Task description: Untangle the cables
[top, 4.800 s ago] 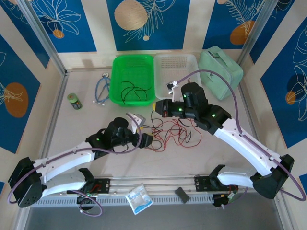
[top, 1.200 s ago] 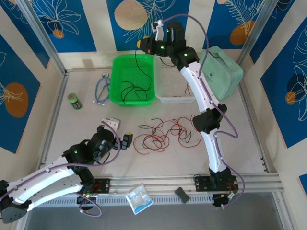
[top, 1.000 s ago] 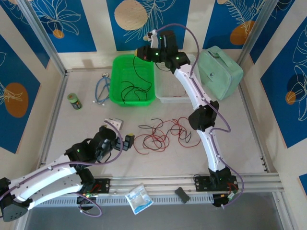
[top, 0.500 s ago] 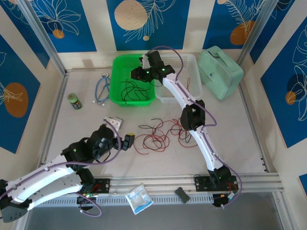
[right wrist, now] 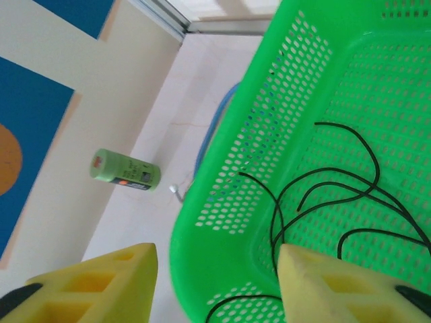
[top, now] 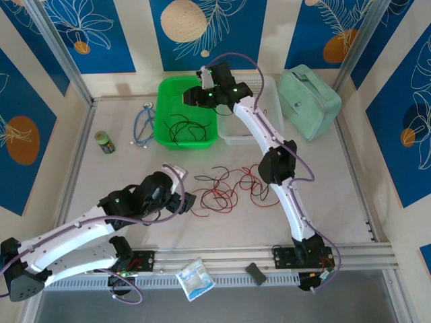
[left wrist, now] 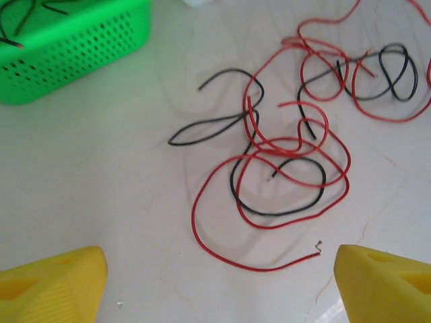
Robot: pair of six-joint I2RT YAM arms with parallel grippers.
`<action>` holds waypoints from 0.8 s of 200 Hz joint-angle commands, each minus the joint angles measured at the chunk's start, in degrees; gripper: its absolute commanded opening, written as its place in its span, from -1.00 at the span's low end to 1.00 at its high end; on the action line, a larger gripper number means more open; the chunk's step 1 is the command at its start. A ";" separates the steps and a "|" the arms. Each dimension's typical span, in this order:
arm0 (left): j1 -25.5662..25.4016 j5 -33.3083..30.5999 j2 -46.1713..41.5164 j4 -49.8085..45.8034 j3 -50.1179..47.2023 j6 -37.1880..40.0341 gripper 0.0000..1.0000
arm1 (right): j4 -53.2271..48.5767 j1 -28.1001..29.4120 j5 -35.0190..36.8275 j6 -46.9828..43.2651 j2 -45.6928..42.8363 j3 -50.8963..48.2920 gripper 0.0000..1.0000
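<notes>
Red and black cables (left wrist: 286,151) lie looped, tangled.

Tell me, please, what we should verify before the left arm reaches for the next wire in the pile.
1. The left fingers are spread and empty: ok.
2. The right fingers are spread above the green basket: ok.
3. The right fingers are free of the basket's black wires: cannot tell; one runs close beside a finger.
4. The pile on the table is separated: not ok; the red wires and the loose black wires cross each other.
5. A free wire end is within view: ok; a red end lies near the left fingers.
</notes>
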 commanded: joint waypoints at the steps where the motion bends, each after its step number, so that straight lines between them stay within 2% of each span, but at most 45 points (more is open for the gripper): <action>1: -1.76 3.01 3.08 -2.73 2.39 -0.14 0.70 | -3.63 0.41 1.58 -2.81 -9.71 -5.68 -0.05; 55: -6.05 5.25 8.69 -0.66 0.24 -2.41 0.62 | 4.72 -0.01 4.57 -2.10 -35.01 -37.99 -0.08; 77: -8.63 7.54 9.55 2.39 -1.66 -1.65 0.63 | 6.95 -0.29 5.04 -1.55 -43.25 -47.98 -0.07; 102: -11.12 7.08 11.70 4.98 -3.70 -1.66 0.63 | 8.95 -0.64 5.76 -0.91 -51.01 -57.28 -0.07; 116: -12.12 5.74 13.54 6.63 -4.89 -1.97 0.62 | 9.83 -0.99 6.31 -0.19 -55.00 -61.81 -0.06; 160: -14.76 -4.03 17.04 15.06 -9.07 -1.74 0.59 | 11.97 -2.18 7.24 1.91 -64.40 -72.01 -0.06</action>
